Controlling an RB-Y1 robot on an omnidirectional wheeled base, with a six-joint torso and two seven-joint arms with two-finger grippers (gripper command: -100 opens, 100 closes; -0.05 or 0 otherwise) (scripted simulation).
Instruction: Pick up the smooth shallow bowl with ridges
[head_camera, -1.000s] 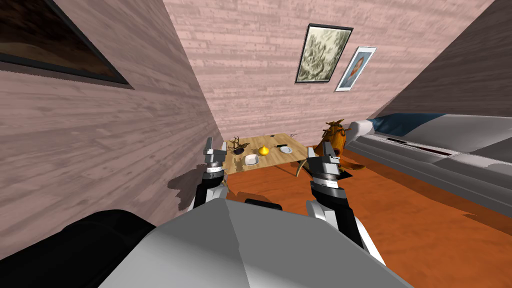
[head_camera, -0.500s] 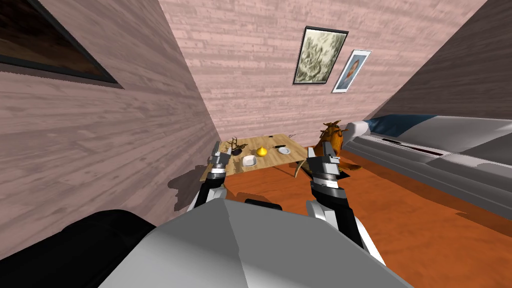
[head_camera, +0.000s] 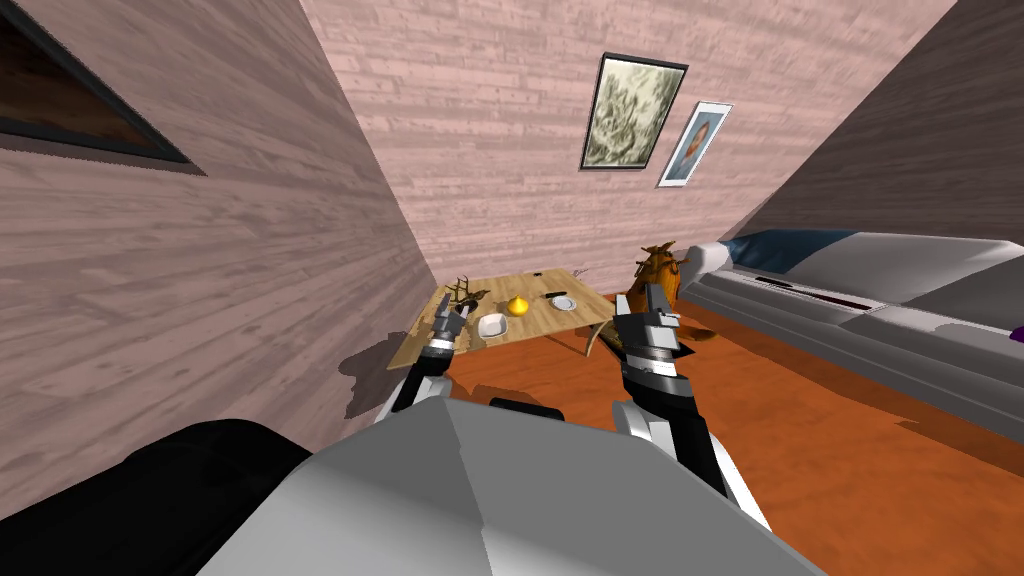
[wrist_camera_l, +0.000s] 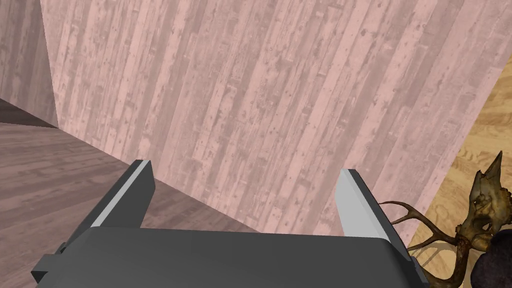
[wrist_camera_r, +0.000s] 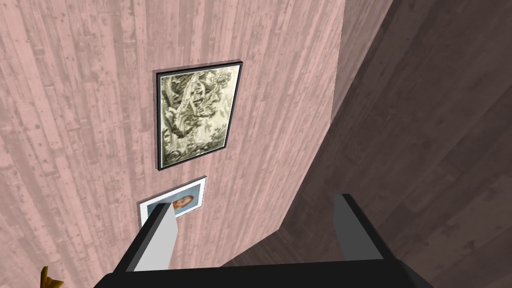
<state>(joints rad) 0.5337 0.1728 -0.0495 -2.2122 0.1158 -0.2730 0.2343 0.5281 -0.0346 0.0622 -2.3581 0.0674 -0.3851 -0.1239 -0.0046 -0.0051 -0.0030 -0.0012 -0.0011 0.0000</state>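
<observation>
Our left gripper (wrist_camera_l: 246, 170) has its jaws apart with nothing between them. It looks past the table's left edge at the pink plank wall (wrist_camera_l: 250, 100). The antlers (wrist_camera_l: 482, 215) and a dark round thing (wrist_camera_l: 492, 267) sit just off to one side of it. The right gripper (head_camera: 655, 296) is held up off the table's right edge, its jaws apart as well and holding nothing.

Over the last second the left arm has swung forward. It stood upright beside the table's (head_camera: 535, 318) near left corner, and now it leans in over that corner. The whole head view has also slid a little, so we take that shift as our own move. We judge that the reach has begun but the grasp has not: the jaws are not yet lined up on anything to pick.

The white bowl (head_camera: 491, 324) sits by the table's near edge, just right of the left gripper and apart from it. We take this to be the task's bowl, though it shows too small to make out any ridges. It looks empty.

The yellow fruit (head_camera: 517, 305) sits behind it toward the table's middle, on the bare top and not in any dish. A small plate (head_camera: 564, 302) lies toward the right edge, seemingly bare. We cannot tell what the dark round thing holds, if anything.
</observation>
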